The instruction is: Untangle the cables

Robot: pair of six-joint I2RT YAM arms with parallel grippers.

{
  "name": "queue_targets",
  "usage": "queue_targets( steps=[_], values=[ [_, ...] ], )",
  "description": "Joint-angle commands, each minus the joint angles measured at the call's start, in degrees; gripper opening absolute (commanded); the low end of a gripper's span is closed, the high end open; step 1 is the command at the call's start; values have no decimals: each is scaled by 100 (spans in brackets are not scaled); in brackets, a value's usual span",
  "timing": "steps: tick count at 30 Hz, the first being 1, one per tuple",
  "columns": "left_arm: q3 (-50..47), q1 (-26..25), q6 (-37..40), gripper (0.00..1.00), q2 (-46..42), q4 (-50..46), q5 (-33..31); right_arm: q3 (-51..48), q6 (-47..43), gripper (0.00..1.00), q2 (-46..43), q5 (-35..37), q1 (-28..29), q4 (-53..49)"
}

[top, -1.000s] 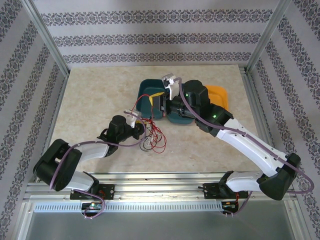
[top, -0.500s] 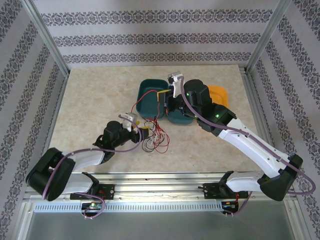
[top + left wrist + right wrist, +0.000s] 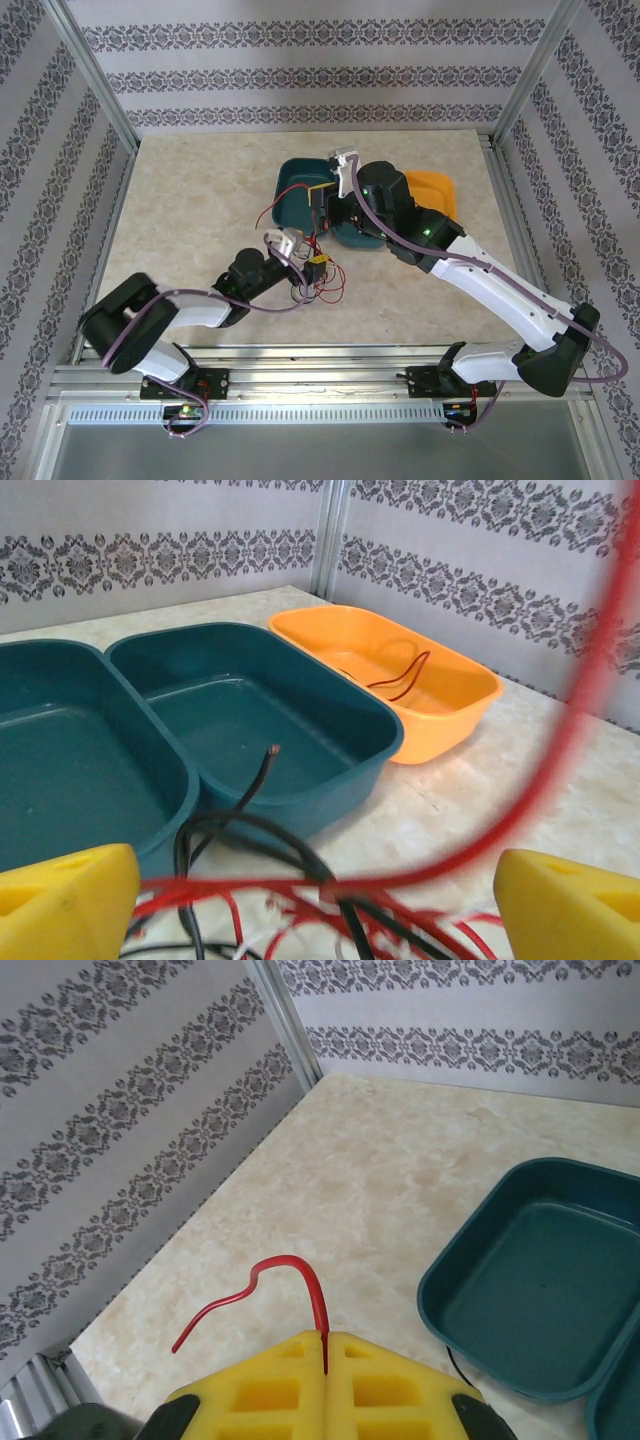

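Workspace seen from above and from both wrists. The table (image 3: 190, 200) is a beige, marble-patterned slab, enclosed on three sides by walls (image 3: 300, 75) papered in pale stripes alternating with dark damask bands; aluminium posts (image 3: 95, 75) stand at the far corners and a metal rail (image 3: 320, 360) runs along the near edge.

Two teal trays (image 3: 292, 188) sit side by side at mid-table, touching, with an orange tray (image 3: 442, 190) just beyond them on the right. In the left wrist view a short red strand (image 3: 400, 670) lies inside the orange tray (image 3: 440, 730).

The cables (image 3: 318, 282), a loose knot of red, black and white strands, lie on the bare table just in front of the teal trays, between the two arms.

The left gripper (image 3: 318, 262) lies low over the knot. Its yellow fingers (image 3: 60, 900) are spread wide, released, with red and black loops (image 3: 300, 865) passing between them. One black end with a bare copper tip (image 3: 268, 755) rises in front of the nearer teal tray.

The right gripper (image 3: 322, 205) hangs above the teal trays, its fingers (image 3: 385, 1380) clenched on a red cable (image 3: 280, 1258), whose free end curls away over the table
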Motion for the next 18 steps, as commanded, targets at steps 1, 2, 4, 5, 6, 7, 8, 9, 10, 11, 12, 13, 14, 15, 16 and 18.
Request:
queue_targets(
  steps=[1,2,4,5,6,7,8,9,10,11,12,13,14,15,16,18],
  values=[
    [309,-99,-17,83,504,1205,-92,291,80,0,-139,93,115,17],
    [340,-97,-46,78,647,1348,-134,328,62,0,-180,95,132,-29],
    [365,-98,-40,75,787,1399,-221,433,16,0,-245,112,138,-130],
    [388,-105,-26,74,812,1276,-268,501,5,0,-277,161,141,-227],
    [415,-101,-8,72,808,1075,-307,583,-30,0,-310,174,139,-280],
    [433,-102,14,71,792,845,-324,655,-61,0,-338,172,141,-314],
    [462,-101,15,70,777,594,-353,743,-102,0,-371,181,140,-353],
    [458,-97,12,69,768,425,-371,820,-155,0,-398,180,142,-392],
    [416,-97,-5,67,764,335,-403,911,-192,0,-428,190,141,-420],
    [337,-99,-34,63,764,337,-414,996,-240,0,-468,220,142,-448],
    [258,-98,-69,60,772,371,-437,1057,-269,0,-506,250,142,-469],
    [175,-101,-115,55,775,393,-465,1116,-319,0,-556,262,145,-479],
    [107,-97,-158,52,768,377,-493,1163,-357,0,-603,273,133,-480],
    [49,-97,-201,49,764,345,-517,1205,-395,0,-650,309,142,-479],
    [-22,-97,-253,47,755,315,-548,1251,-446,0,-691,343,142,-483],
    [-166,-97,-353,44,734,304,-595,1331,-562,0,-775,517,135,-528]
  ],
)
